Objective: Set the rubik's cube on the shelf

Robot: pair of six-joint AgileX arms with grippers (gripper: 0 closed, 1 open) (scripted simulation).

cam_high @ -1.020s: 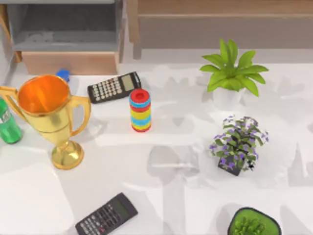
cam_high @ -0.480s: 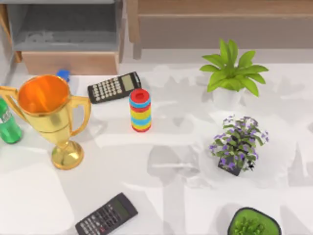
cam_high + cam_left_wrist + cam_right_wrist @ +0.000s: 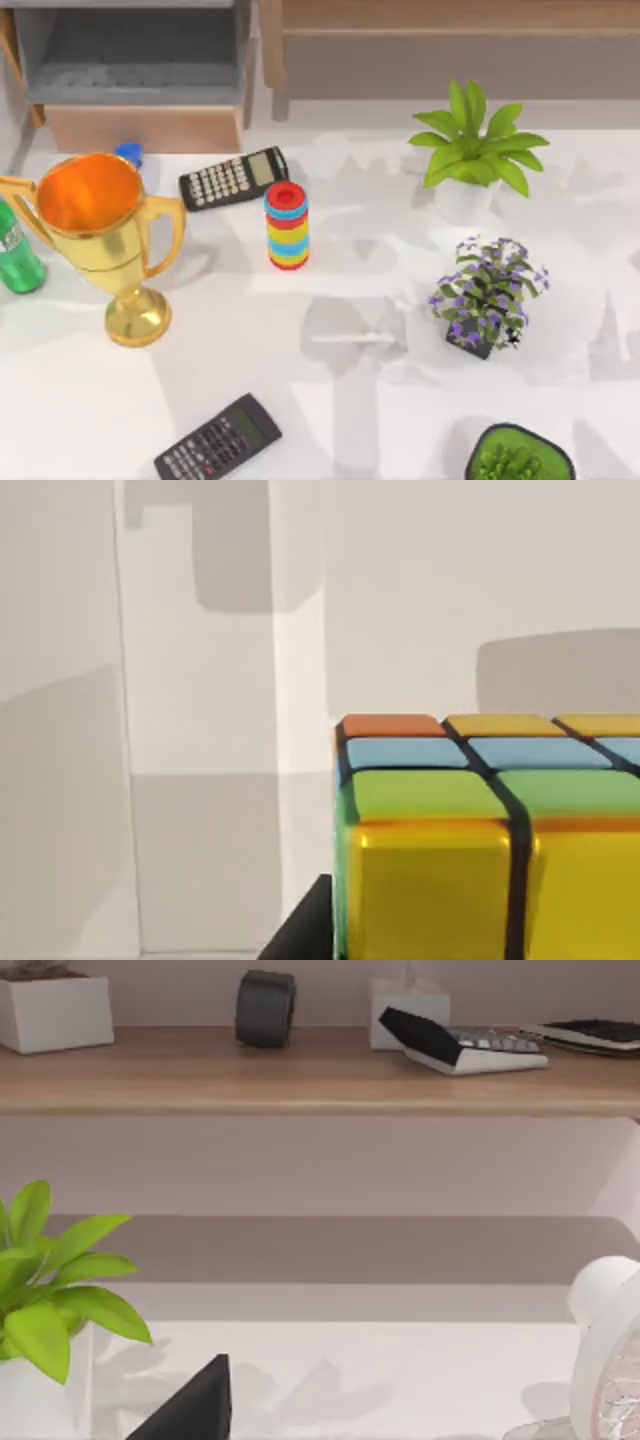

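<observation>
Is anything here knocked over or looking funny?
Nothing is tipped or spilled. The trophy, ring stack and both potted plants stand upright. The rubik's cube sits very close to the left wrist camera, not on the shelf.

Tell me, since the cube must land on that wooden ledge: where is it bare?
The wide light-brown wooden shelf is bare between the dark grey cylinder and white square pot; crowded toward the tilted calculator.
</observation>
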